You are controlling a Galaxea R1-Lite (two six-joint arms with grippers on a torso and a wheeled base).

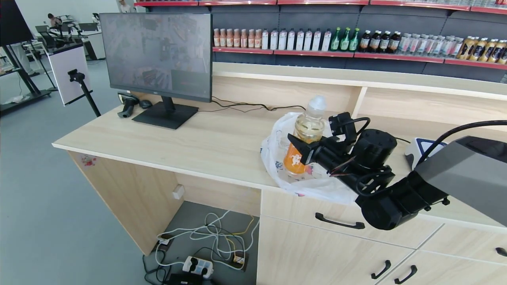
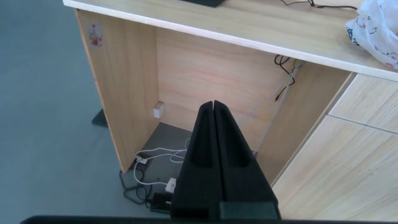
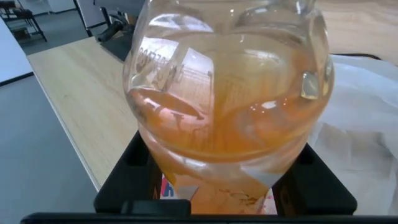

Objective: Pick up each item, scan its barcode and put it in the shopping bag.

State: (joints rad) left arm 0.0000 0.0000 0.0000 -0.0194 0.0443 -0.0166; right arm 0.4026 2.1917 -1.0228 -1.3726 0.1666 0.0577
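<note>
Bottle (image 1: 308,130) of amber drink, white-capped and orange-labelled, stood upright in the mouth of the white shopping bag (image 1: 273,158), clamped at label height by the right gripper (image 1: 305,152). That arm stretched in level from the bag's right, wrist turned so the fingers closed on the bottle from either side. Whether the bottle's base touched the bag's floor could not be told. The left gripper (image 2: 213,146) hung left of the bag, its jaws pressed together on nothing, aimed at the open underside of the counter (image 2: 249,25), where cables (image 2: 158,165) lay on the floor.
</note>
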